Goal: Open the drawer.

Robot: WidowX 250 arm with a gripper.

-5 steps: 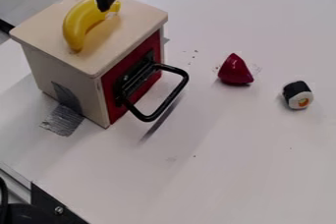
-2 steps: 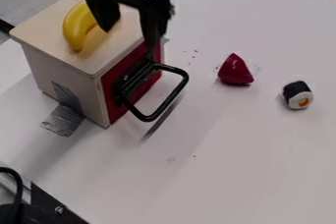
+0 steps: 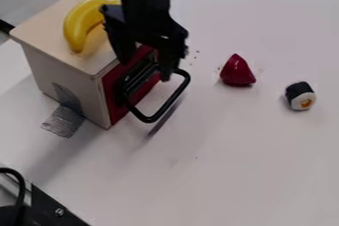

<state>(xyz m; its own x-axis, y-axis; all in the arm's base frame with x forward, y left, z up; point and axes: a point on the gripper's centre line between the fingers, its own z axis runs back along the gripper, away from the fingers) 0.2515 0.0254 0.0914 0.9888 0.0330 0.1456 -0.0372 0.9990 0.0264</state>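
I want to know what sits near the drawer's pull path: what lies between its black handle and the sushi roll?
In the camera view, a red piece lies between the black handle and the sushi roll, slightly toward the picture's top edge.

The black arm (image 3: 144, 9) comes in at the top edge and hangs almost straight down. At its lower end the gripper (image 3: 145, 70) points downward, its two fingers spread apart (one tip sits a little lower in the view).

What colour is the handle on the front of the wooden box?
The handle is black, best seen in the camera view.
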